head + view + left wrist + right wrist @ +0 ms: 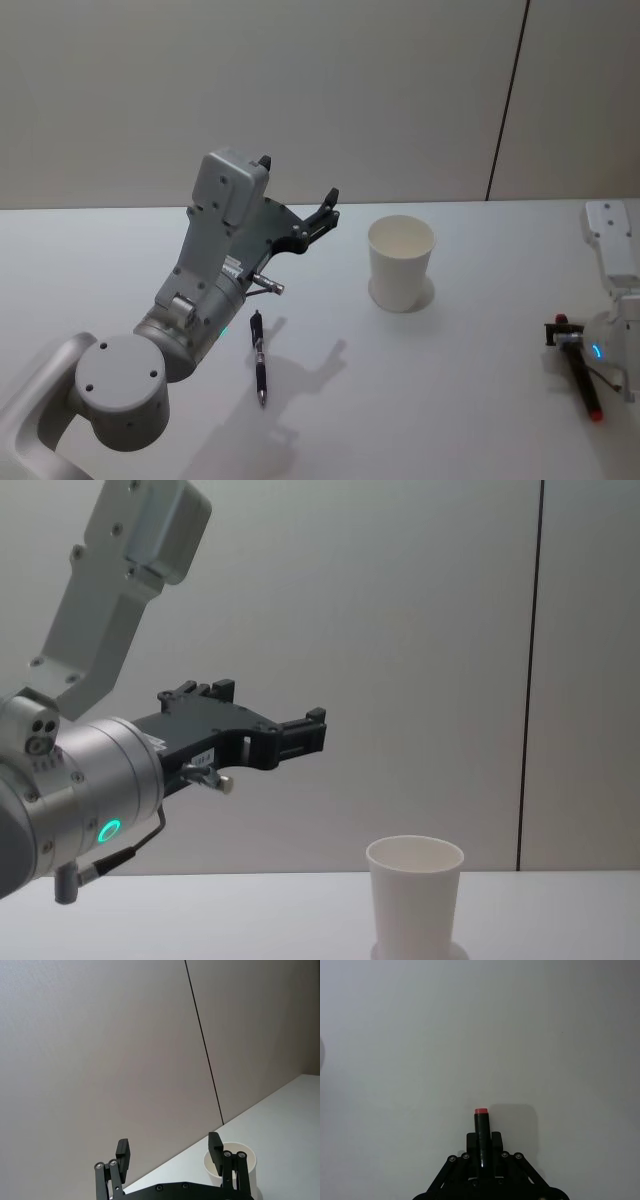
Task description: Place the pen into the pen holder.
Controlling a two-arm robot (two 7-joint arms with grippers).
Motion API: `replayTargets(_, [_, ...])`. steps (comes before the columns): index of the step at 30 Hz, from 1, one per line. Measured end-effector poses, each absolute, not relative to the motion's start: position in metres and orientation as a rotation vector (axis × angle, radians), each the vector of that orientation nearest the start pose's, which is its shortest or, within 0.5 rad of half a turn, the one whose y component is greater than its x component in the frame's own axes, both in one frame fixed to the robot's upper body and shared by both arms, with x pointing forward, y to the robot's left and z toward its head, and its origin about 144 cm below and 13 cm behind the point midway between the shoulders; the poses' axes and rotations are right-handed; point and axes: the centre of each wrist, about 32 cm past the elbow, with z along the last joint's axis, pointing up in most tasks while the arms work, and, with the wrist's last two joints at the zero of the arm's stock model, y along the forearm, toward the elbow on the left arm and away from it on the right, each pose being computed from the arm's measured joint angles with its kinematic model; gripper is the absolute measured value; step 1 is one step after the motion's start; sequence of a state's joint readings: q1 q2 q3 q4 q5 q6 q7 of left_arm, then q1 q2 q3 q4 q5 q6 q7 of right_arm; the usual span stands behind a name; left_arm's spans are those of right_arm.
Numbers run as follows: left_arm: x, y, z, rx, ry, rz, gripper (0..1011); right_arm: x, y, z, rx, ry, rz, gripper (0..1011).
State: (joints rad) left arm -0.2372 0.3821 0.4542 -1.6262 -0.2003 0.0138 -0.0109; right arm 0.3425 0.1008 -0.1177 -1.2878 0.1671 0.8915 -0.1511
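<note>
A dark pen [259,362] with a silver tip lies flat on the white table [460,400], just right of my left arm's base. My left gripper [298,178] is raised well above the table, left of the pen holder [401,262], an upright white paper cup. In the left wrist view this gripper [169,1150] is open with nothing between its fingers, and the cup [251,1164] shows past one finger. At the right edge my right gripper [563,336] is low over the table, shut on a black pen with a red end [481,1127].
A pale wall with a dark vertical seam [508,100] stands behind the table. Bare tabletop lies between the cup and the right gripper.
</note>
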Motion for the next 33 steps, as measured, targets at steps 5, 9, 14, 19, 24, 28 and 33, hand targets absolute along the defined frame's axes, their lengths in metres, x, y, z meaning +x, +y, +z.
replayTargets(5, [0.492,0.198,1.204,0.061,-0.268,1.124,1000,0.551,-0.23,1.17,-0.712,0.61,-1.517,163])
replayTargets(9, [0.492,0.198,1.204,0.061,-0.268,1.124,1000,0.55,-0.23,1.171,-0.705,0.607,-1.519,163])
replayTargets(14, [0.492,0.198,1.204,0.061,-0.268,1.124,1000,0.548,-0.23,1.173,-0.686,0.593,-1.516,163])
replayTargets(19, [0.492,0.198,1.204,0.061,-0.268,1.124,1000,0.544,-0.23,1.178,-0.644,0.555,-1.512,163])
replayTargets(24, [0.492,0.198,1.204,0.061,-0.268,1.124,1000,0.54,-0.23,1.183,-0.595,0.506,-1.506,163])
replayTargets(28, [0.492,0.198,1.204,0.061,-0.268,1.124,1000,0.536,-0.23,1.187,-0.556,0.467,-1.501,163])
replayTargets(33, [0.492,0.198,1.204,0.061,-0.268,1.124,1000,0.532,-0.231,1.191,-0.506,0.424,-1.494,163])
